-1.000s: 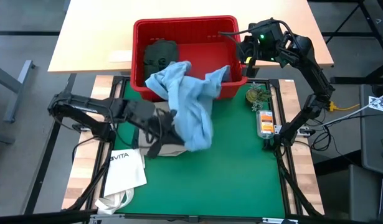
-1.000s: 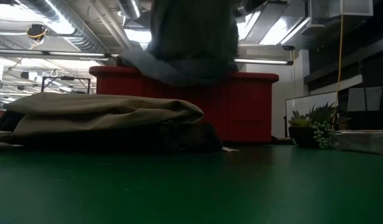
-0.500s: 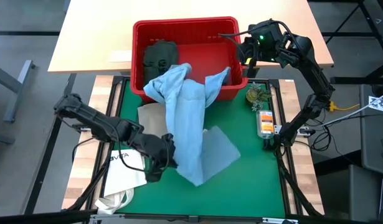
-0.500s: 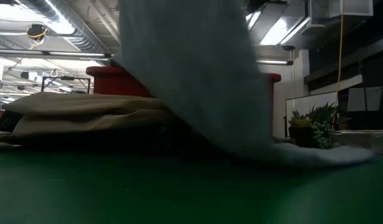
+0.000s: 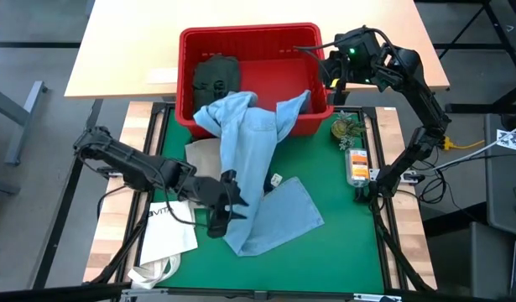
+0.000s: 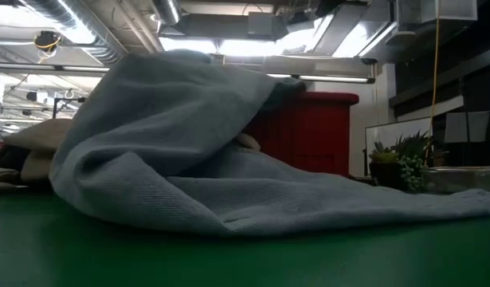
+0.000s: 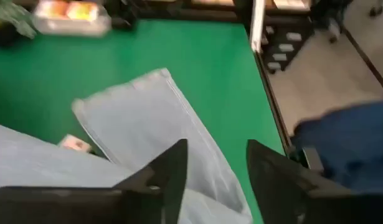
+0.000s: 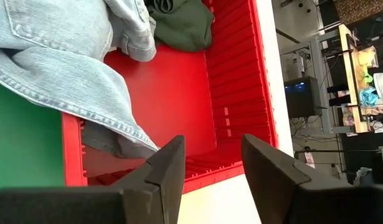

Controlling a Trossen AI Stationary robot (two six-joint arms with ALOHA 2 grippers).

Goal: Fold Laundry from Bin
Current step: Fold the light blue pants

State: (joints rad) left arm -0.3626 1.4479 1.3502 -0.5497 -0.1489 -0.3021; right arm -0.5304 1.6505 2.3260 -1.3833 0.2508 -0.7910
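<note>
Just beside your left pincer [image 5: 226, 201] — jaws standing apart, holding nothing — the light blue jeans [image 5: 256, 168] are stretching lengthwise away to the bin [image 5: 251, 35]; the right pincer [image 5: 331, 69], also parted, is waiting farther off.

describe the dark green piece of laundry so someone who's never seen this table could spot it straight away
Start at the red bin at the far edge of the green mat. Look inside it, in the corner on the left arm's side: the dark green piece lies bunched on the bin floor. Unlike the light blue jeans spilling over the near rim onto the mat, it is dark and wholly inside.
</note>
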